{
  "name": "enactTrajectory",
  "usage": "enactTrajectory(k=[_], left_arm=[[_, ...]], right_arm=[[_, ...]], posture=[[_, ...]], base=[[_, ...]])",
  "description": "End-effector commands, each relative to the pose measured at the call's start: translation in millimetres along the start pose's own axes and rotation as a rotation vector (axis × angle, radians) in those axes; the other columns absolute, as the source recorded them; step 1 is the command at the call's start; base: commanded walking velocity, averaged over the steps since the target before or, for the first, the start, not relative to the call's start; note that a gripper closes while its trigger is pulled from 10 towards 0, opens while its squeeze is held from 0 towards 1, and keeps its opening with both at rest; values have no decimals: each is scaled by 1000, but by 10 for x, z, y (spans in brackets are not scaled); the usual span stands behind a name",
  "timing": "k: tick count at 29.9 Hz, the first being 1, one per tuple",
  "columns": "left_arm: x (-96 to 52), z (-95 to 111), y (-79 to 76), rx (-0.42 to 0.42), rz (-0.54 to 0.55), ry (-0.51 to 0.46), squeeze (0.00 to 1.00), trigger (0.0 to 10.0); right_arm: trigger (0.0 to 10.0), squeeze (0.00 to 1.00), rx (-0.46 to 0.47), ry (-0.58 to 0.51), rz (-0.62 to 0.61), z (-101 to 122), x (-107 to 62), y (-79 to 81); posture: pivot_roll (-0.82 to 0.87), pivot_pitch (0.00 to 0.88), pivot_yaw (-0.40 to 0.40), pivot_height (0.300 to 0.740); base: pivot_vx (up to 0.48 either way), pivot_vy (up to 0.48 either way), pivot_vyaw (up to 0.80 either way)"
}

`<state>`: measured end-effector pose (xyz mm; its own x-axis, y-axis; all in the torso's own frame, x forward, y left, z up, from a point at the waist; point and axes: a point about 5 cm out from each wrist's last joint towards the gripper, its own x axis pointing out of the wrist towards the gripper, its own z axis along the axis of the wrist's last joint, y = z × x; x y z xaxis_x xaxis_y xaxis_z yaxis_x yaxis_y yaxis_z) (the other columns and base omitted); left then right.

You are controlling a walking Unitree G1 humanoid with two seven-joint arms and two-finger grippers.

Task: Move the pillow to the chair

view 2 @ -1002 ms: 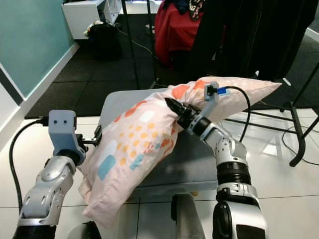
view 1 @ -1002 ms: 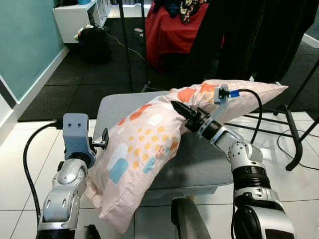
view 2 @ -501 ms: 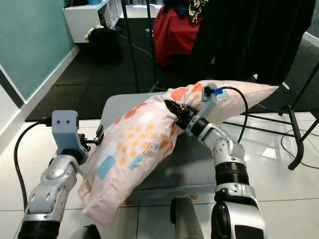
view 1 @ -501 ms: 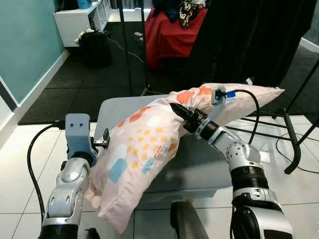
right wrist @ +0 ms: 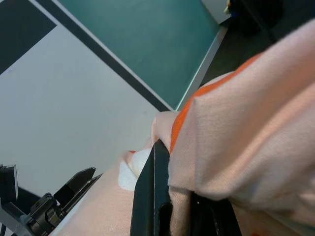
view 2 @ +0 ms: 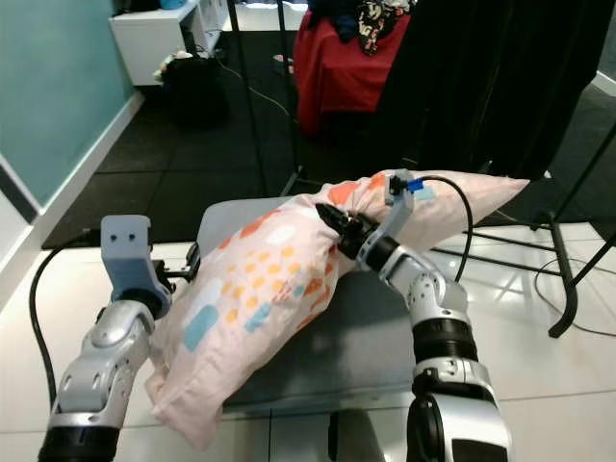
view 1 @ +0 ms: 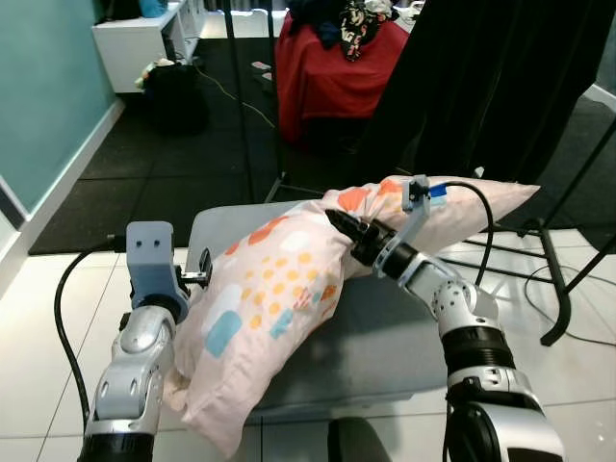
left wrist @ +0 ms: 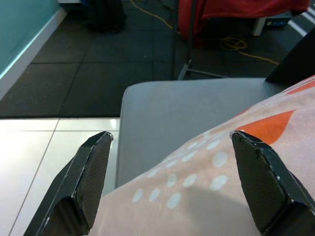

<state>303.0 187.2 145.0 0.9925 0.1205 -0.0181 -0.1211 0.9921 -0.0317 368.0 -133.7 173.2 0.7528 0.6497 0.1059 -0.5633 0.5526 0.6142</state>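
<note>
A pink pillow (view 1: 274,289) with orange, blue and white patches is held slanted over the grey chair seat (view 1: 395,337), its lower end hanging past the seat's front left corner. My right gripper (view 1: 339,224) is shut on a fold of the pillow near its middle; the right wrist view has fabric bunched against one black finger (right wrist: 152,196). My left gripper (view 1: 200,273) stands open at the pillow's left edge. In the left wrist view its fingers (left wrist: 91,172) are spread wide, with the pillow (left wrist: 216,187) lying between them over the seat (left wrist: 162,113).
A red-draped table (view 1: 327,67) and black curtains (view 1: 481,87) stand behind the chair. Black stand legs (view 1: 553,289) cross the tiled floor at the right. A white shelf (view 1: 135,38), a dark bag (view 1: 173,91) and a teal wall are at the far left.
The whole picture has shifted a little, so the camera has moved. The pillow has been raised higher over the grey seat. Both grippers keep their places on it.
</note>
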Motion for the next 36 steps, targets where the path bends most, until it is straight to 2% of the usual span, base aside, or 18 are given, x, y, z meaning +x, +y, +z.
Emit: enactTrajectory(k=[1,15,22,29,31,32,33,36], left_arm=[[-3,-41,28,-2,13,12,0,10000],[-6,-47,-1,-2,13,3,0,10000],[-11,-49,11,-2,17,0,0,10000],[-14,-55,13,-1,20,-1,0,10000],[-16,-70,-2,-1,19,11,0,10000],[-10,-82,-9,-2,14,23,0,10000],[-10,-81,-5,3,13,23,0,10000],[-27,-72,34,20,18,12,0,10000]], right_arm=[[0,0,-44,-69,59,170,61,119],[0,0,-49,-61,79,190,85,144],[0,0,-63,-43,85,174,99,153],[0,0,-67,-39,86,161,122,160],[0,0,-72,-49,80,157,126,158],[1686,0,-73,-43,58,144,140,138],[10000,0,-85,-36,57,140,144,135],[10000,0,-107,-50,41,148,133,112]], posture=[[-157,0,-28,638],[-161,0,-44,685],[-165,0,-51,728],[-165,0,-52,740],[-162,0,-53,740],[-161,0,-55,740],[-161,0,-54,740],[-154,0,-53,740]], base=[[0,0,0],[0,0,0],[0,0,0],[0,0,0],[-480,0,0],[-480,0,0],[-480,0,0],[-285,0,0]])
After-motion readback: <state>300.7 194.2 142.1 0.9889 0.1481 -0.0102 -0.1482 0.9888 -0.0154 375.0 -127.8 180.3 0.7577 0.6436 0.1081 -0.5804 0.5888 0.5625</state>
